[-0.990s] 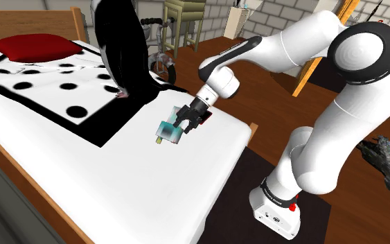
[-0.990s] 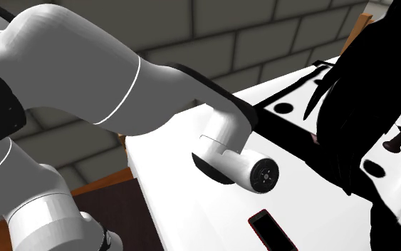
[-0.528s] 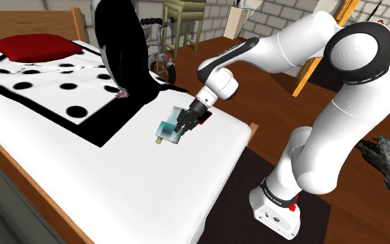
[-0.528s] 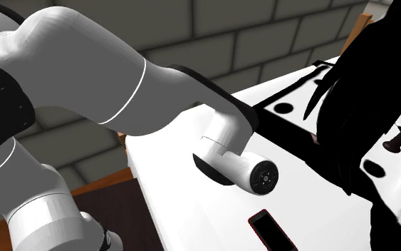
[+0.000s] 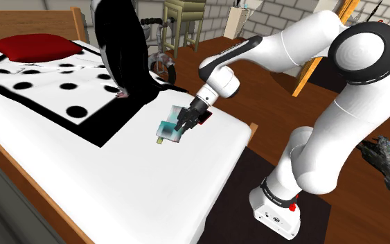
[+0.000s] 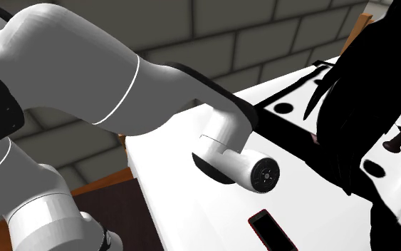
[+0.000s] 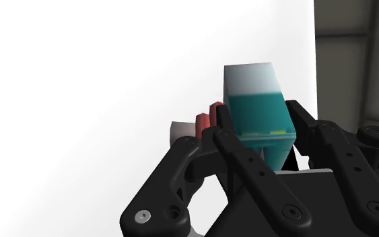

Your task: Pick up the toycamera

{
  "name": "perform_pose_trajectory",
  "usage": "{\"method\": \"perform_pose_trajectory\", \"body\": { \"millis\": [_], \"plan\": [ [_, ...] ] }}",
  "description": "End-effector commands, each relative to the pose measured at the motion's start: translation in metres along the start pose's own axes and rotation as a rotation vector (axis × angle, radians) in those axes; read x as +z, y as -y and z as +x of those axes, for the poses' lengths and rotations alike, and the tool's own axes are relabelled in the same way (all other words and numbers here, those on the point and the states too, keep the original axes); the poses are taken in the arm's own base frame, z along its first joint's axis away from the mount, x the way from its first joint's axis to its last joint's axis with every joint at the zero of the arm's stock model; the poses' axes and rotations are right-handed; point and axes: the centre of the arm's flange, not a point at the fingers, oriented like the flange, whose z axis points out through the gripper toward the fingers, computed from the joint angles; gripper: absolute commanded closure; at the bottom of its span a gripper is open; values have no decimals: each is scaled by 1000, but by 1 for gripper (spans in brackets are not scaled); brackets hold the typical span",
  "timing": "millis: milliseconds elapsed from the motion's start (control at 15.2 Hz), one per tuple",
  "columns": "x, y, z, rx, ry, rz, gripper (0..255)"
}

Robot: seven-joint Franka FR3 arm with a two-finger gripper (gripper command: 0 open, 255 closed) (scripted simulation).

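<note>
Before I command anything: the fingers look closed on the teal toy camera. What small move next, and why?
Probably a short, slow lift straight up. The gripper has its black fingers against both sides of the teal toy camera, which appears to rest on the white bed, so a small rise would test the grip.

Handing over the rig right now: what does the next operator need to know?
Grip: the claw is shut on the toy camera, its fingers clasping the teal body from both sides.
Position: the teal and white toy camera is low on the white bed, near the edge by the stand. I cannot tell whether it touches the sheet.
Done: reach and grasp.
Left: lift it clear of the bed.
</note>
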Motion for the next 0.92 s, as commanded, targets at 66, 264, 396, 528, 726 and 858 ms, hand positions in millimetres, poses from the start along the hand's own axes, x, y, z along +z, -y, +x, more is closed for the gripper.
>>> {"method": "perform_pose_trajectory", "body": {
  "millis": [66,264,396,528,726,858],
  "plan": [
    [-12,11,-2,0,0,0,255],
    [-23,22,-3,0,0,0,255],
    [-30,30,-3,0,0,0,255],
    [-38,37,-4,0,0,0,255],
    [-49,48,-5,0,0,0,255],
    [-50,49,-5,0,0,0,255]
  ]
}}
